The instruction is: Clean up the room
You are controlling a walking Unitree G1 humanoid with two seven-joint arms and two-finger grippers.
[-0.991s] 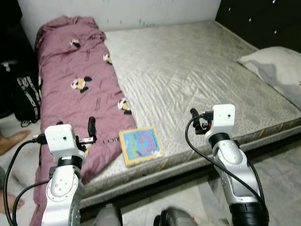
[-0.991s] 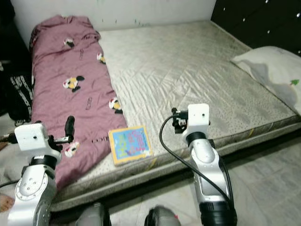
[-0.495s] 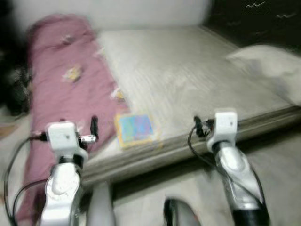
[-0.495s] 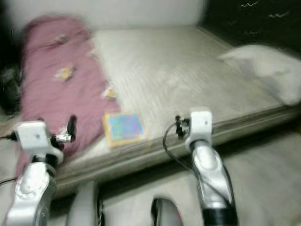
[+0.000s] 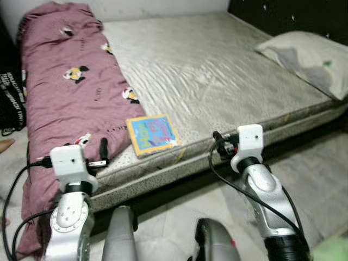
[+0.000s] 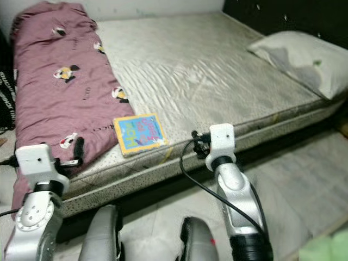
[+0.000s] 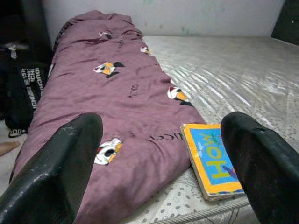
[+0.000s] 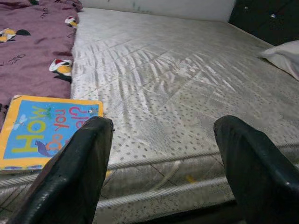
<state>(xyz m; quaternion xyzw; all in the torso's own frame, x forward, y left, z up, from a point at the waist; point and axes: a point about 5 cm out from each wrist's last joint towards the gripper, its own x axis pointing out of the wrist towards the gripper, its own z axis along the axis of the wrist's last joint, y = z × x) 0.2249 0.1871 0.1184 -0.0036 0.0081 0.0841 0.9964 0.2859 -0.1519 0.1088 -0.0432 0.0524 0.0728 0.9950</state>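
A colourful picture book [image 5: 153, 134] lies flat near the front edge of the grey mattress [image 5: 217, 70], its left side against a maroon cartoon-print blanket [image 5: 65, 81]. The blanket runs along the mattress's left side and hangs over the front edge. A pale pillow [image 5: 304, 57] rests at the far right. My left gripper [image 5: 102, 152] hovers open in front of the blanket's hanging end, and the left wrist view has the book [image 7: 212, 163] to one side. My right gripper [image 5: 219, 142] stands open just short of the mattress edge, right of the book [image 8: 46, 133]. Neither holds anything.
A black bag [image 5: 11, 103] stands on the floor left of the bed, with a person's foot [image 7: 7, 148] near it. A dark headboard [image 5: 293, 16] closes the far right. Tiled floor [image 5: 321, 179] spreads between me and the bed. My own legs [image 5: 119, 239] are below.
The whole view has shifted as the camera moved: the bed's front edge sits farther from me and more floor shows. Both arms have moved lower, open and empty.
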